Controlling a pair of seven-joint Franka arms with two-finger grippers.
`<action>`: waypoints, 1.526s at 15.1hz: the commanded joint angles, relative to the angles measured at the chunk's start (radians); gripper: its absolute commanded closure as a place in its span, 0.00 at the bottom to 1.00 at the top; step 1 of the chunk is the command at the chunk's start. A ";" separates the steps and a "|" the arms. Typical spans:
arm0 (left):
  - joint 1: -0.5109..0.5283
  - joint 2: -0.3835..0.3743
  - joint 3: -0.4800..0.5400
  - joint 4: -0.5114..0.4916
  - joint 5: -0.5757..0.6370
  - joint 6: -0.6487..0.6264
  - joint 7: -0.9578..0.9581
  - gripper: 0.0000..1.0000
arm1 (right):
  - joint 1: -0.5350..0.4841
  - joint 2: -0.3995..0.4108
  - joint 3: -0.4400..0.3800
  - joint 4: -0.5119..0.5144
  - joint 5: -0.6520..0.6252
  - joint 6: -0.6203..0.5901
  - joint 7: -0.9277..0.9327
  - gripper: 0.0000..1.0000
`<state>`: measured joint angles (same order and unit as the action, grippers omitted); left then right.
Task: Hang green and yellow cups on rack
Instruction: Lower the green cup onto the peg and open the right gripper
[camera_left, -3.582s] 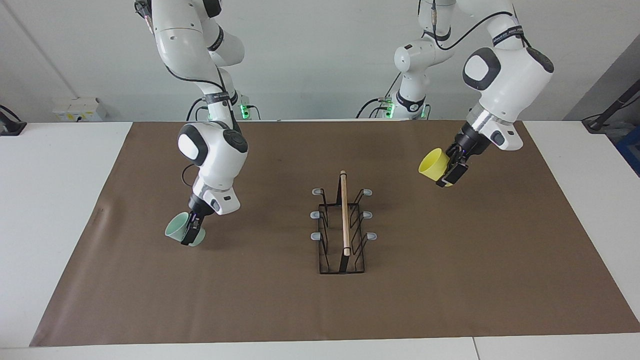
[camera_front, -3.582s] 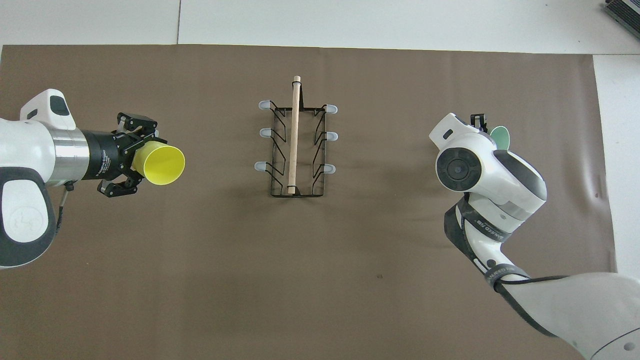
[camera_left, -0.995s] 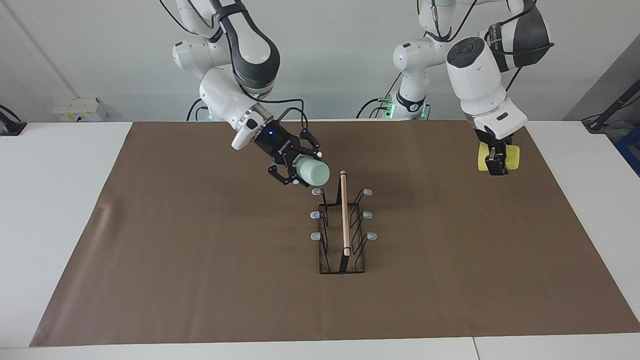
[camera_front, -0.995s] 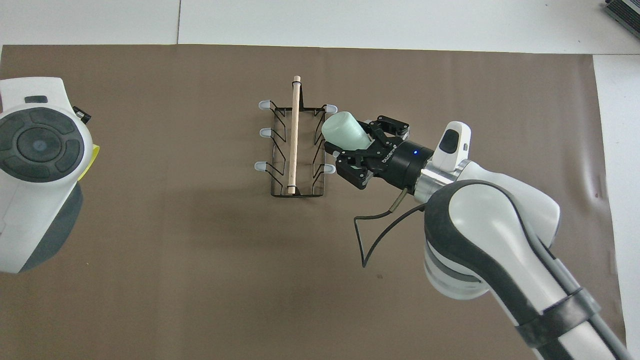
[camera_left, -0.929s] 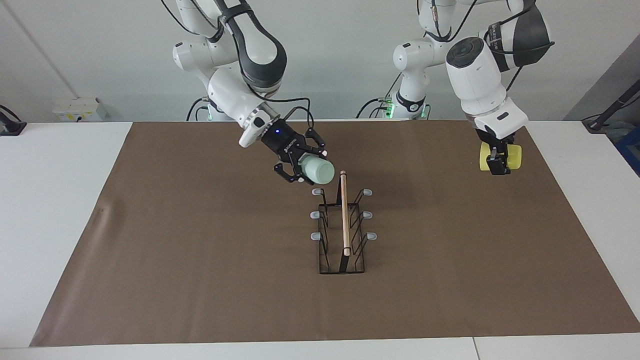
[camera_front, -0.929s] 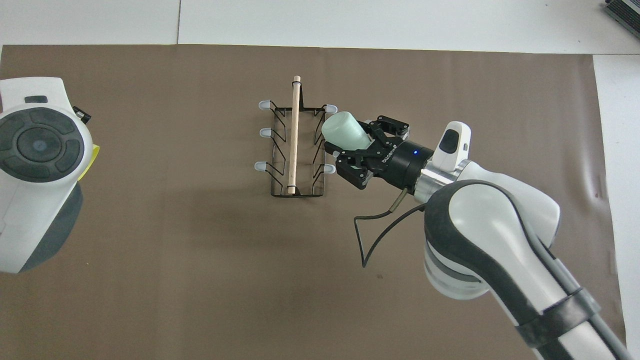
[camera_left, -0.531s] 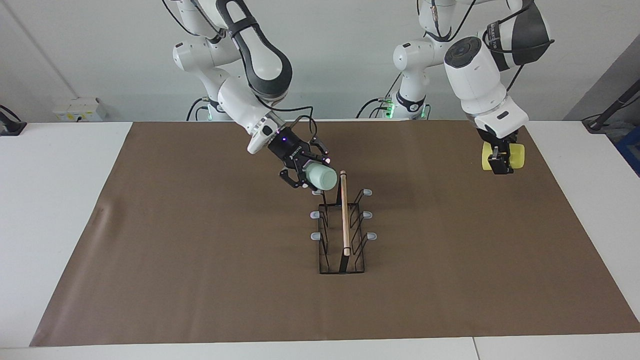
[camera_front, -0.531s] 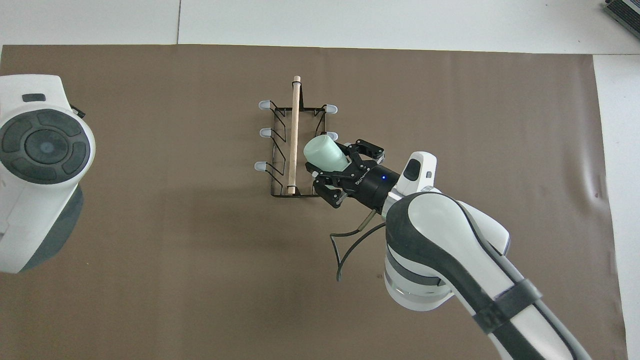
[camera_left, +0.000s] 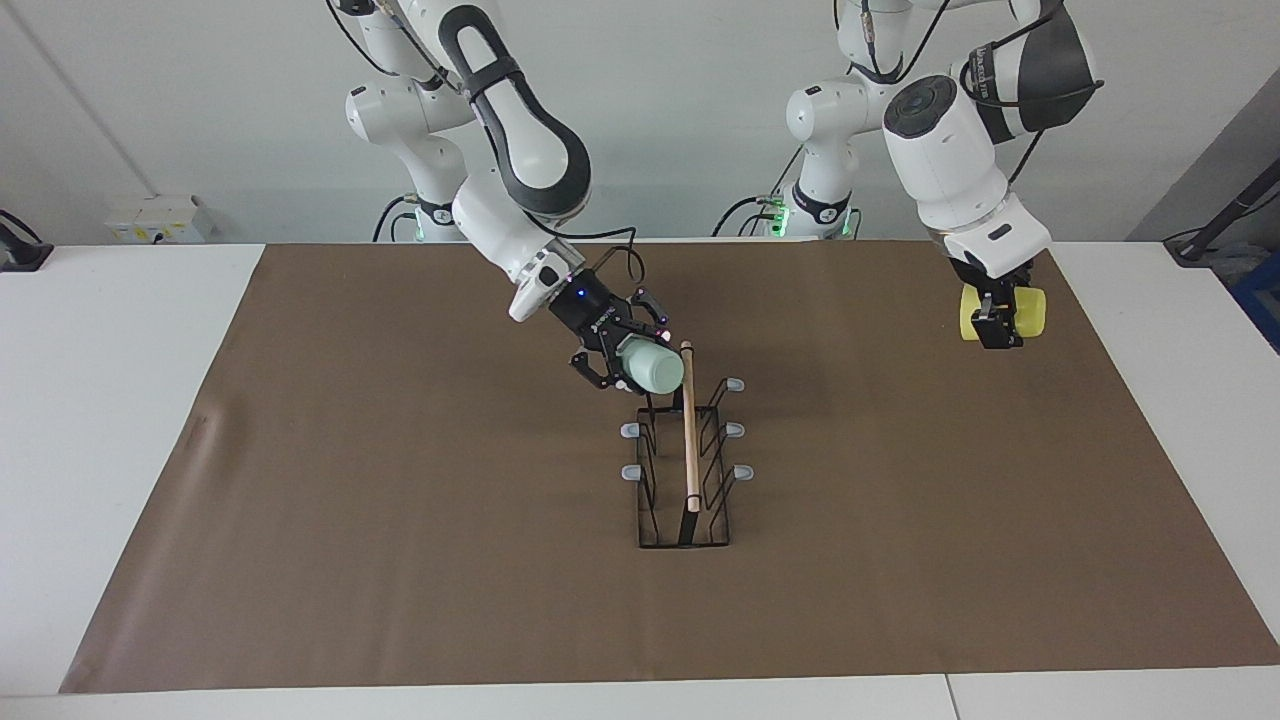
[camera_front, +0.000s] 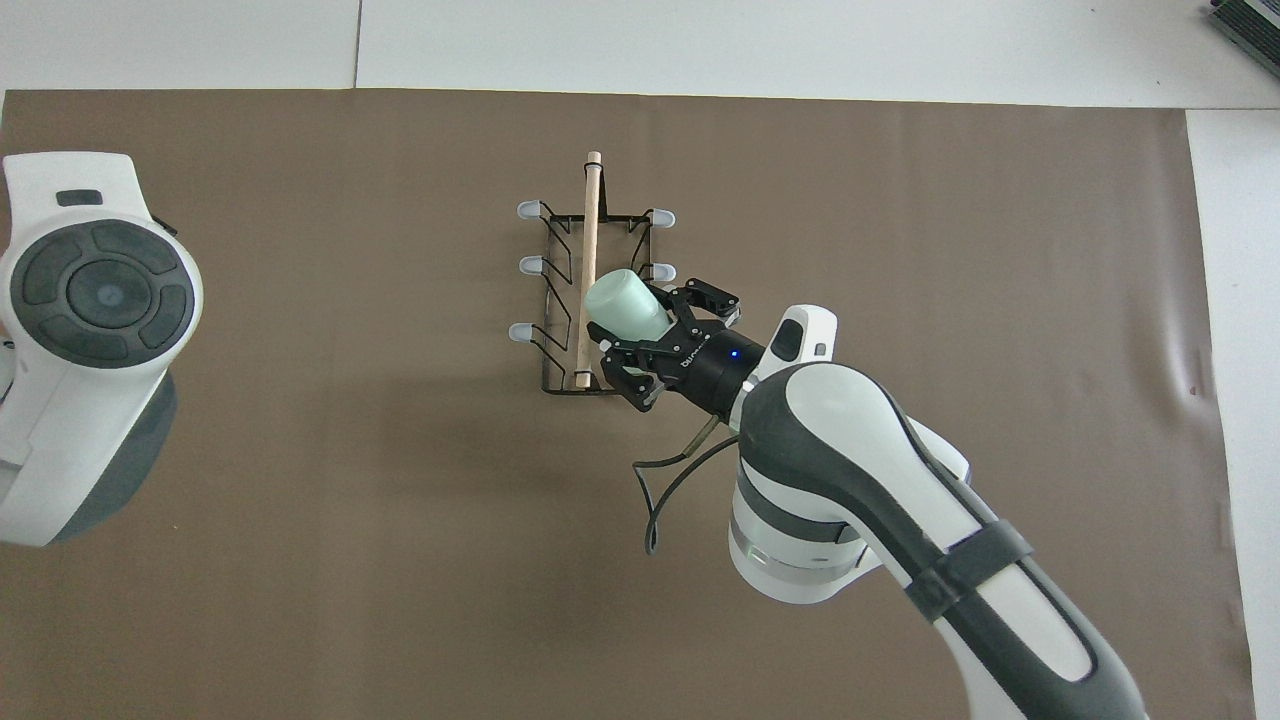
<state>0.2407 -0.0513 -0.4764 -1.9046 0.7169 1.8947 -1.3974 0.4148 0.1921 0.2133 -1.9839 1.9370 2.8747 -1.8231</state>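
The black wire rack (camera_left: 684, 500) with its wooden rod (camera_left: 689, 430) stands mid-table, seen from above as rack (camera_front: 560, 300). My right gripper (camera_left: 630, 362) is shut on the mint green cup (camera_left: 655, 369), holding it tilted, base toward the rod, right beside the rod. It hangs over the rack's end nearest the robots, on the right arm's side, and hides the prong there. From above, the green cup (camera_front: 622, 303) and right gripper (camera_front: 655, 335) overlap the rack. My left gripper (camera_left: 998, 327) hangs over the mat near the left arm's end, shut on the yellow cup (camera_left: 1034, 311).
A brown mat (camera_left: 400, 520) covers most of the white table. Grey-tipped prongs (camera_left: 742, 471) stick out from both sides of the rack. In the overhead view the left arm's wrist (camera_front: 95, 300) hides the yellow cup.
The right gripper has carried the green cup up and toward the rack, to over the near prong. The left arm has moved up and away from the rack.
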 joint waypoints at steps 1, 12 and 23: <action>-0.014 0.005 0.004 0.002 0.027 -0.020 -0.025 1.00 | -0.001 0.047 0.003 0.042 0.034 0.025 -0.067 1.00; -0.015 0.005 0.004 0.001 0.041 -0.022 -0.023 1.00 | 0.002 0.063 0.003 0.113 0.063 0.032 -0.061 1.00; -0.015 0.007 0.004 -0.007 0.041 -0.020 -0.034 1.00 | -0.007 0.066 0.003 0.033 0.186 0.037 -0.195 1.00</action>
<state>0.2407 -0.0484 -0.4766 -1.9090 0.7286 1.8907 -1.4041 0.4041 0.2814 0.2084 -1.9202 2.0484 2.8959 -1.9738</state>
